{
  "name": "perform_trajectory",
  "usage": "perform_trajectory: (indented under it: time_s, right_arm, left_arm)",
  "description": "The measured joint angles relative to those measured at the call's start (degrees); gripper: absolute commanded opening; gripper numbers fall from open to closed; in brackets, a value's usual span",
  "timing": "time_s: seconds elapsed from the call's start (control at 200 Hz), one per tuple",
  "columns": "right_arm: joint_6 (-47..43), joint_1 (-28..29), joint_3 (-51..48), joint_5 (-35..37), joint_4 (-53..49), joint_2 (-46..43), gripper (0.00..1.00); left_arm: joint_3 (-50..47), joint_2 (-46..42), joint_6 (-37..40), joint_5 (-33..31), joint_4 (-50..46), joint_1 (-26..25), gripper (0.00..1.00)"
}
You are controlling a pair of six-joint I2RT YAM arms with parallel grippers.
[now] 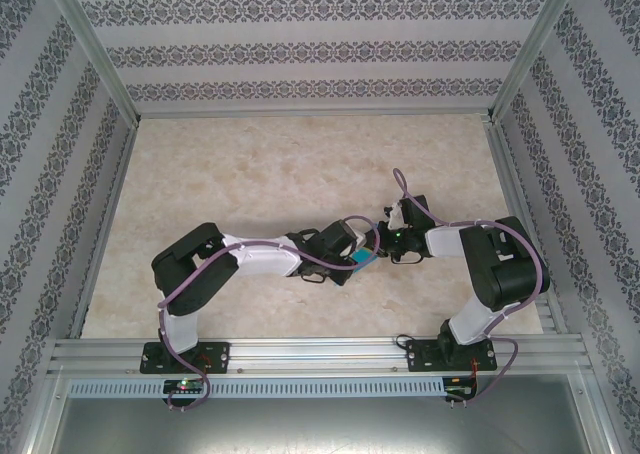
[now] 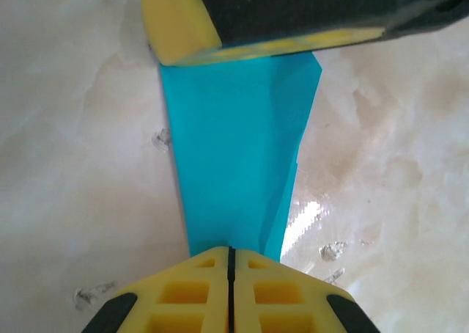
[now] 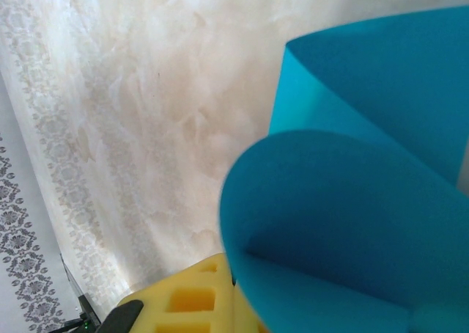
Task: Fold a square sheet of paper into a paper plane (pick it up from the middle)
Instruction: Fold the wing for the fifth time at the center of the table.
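Observation:
The teal-blue sheet of paper [image 1: 362, 260] hangs between the two gripper tips, just above the table's near middle. My left gripper [image 2: 231, 254] is closing on its narrow end, the yellow pads nearly together. From there the sheet [image 2: 234, 157] runs as a tapering, doubled strip up to the right gripper's yellow finger [image 2: 183, 25]. In the right wrist view the paper [image 3: 344, 223] curls in a loop over my right gripper [image 3: 234, 280], which is shut on it. In the top view the left gripper [image 1: 350, 256] and right gripper [image 1: 386, 246] nearly meet. Whether this is the paper plane I cannot tell.
The marble-patterned table [image 1: 280, 164] stretches behind and to the left of the arms. Patterned walls [image 1: 300, 49] close it in on three sides. An aluminium rail [image 1: 320, 354] with the arm bases runs along the near edge.

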Motion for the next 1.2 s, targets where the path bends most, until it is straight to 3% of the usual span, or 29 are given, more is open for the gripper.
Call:
perform_trajectory:
  time_s: [0.235,0.43,0.894,1.199]
  right_arm:
    - [-0.2,0.0,0.0,0.0,0.0,0.0,0.0]
    - [-0.2,0.0,0.0,0.0,0.0,0.0,0.0]
    - [-0.6,0.0,-0.1,-0.1,0.2,0.0,0.0]
    - [-1.0,0.0,-0.2,-0.2,1.1,0.1,0.0]
  left_arm:
    - [-1.6,-1.6,-0.2,-1.9,-1.2,-1.5,0.08]
    - [-3.2,-3.0,-0.6,-2.6,-1.6,-2.3,0.0]
    - [-7.4,-6.4,-1.9,-2.2,-1.3,-3.2,0.0]
    - [-9.0,-12.2,-2.8,0.9,-10.8,-3.7,0.0]
